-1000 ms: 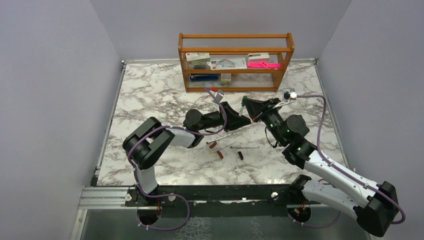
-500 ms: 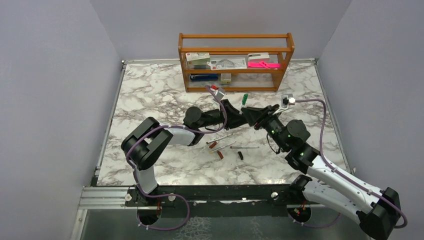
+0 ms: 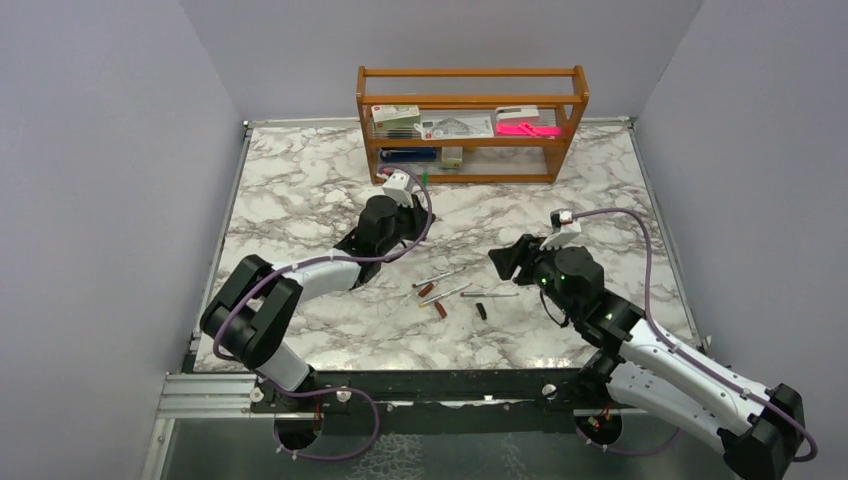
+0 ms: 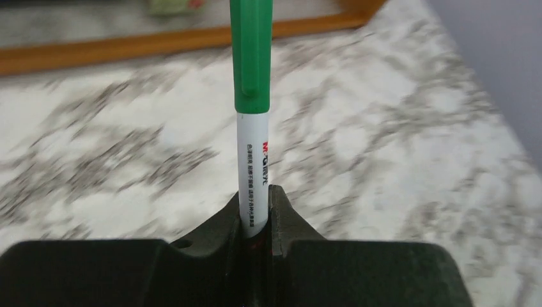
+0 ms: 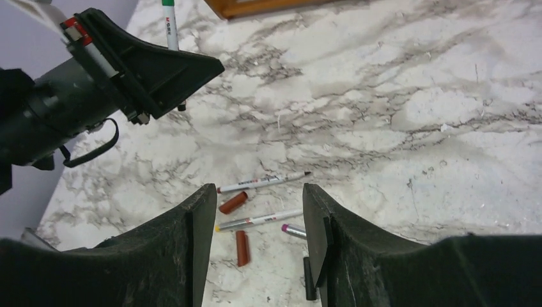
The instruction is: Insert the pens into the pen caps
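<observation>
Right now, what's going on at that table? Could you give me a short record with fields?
Left tool: shut on a capped pen, its green cap fully on
Right tool: open, holding nothing, above the loose pieces
Bare pens: three, lying on the table
Red-brown caps: two, beside the bare pens
Black cap: one, near them
Shelf: wooden, at the far edge

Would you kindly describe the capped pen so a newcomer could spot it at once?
Start at the wooden shelf at the back of the marble table. Just in front of it, the left gripper pinches a white pen. Unlike the bare pens lying on the table, it wears a green cap.
</observation>
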Action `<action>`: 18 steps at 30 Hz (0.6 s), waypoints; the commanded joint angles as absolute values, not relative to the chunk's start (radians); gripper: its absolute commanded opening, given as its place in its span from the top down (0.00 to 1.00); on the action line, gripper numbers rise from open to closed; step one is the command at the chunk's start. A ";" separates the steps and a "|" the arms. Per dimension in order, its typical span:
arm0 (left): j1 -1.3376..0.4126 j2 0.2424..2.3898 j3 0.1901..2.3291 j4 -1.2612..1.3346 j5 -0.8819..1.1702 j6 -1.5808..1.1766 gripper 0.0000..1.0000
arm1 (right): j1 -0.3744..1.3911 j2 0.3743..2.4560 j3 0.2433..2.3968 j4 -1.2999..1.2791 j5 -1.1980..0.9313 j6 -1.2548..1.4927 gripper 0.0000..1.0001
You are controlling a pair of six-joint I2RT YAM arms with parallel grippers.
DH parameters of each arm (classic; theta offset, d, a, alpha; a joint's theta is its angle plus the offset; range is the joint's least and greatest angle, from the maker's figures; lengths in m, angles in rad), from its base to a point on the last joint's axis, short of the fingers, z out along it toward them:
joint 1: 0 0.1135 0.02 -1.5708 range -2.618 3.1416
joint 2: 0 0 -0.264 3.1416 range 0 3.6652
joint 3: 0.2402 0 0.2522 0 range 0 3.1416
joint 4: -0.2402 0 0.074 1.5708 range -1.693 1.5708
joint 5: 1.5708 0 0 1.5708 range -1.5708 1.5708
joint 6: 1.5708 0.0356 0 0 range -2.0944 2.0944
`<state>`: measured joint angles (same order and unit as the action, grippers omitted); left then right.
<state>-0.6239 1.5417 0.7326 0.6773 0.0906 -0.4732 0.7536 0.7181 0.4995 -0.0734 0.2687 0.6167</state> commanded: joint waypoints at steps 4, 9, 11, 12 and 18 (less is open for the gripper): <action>-0.588 1.624 0.796 0.206 -0.338 -0.391 1.00 | 0.759 0.808 0.481 -0.079 0.250 0.614 0.48; -0.587 1.692 0.850 0.124 -0.416 -0.353 0.98 | 0.759 0.855 0.479 -0.058 0.221 0.615 0.49; -0.585 1.695 0.849 0.131 -0.393 -0.355 0.97 | 0.759 0.867 0.477 -0.054 0.214 0.615 0.49; -0.585 1.708 0.850 0.134 -0.378 -0.358 0.96 | 0.759 0.870 0.477 -0.053 0.213 0.616 0.49; -0.580 1.763 0.877 0.101 -0.353 -0.348 0.73 | 0.759 0.873 0.471 -0.054 0.214 0.621 0.49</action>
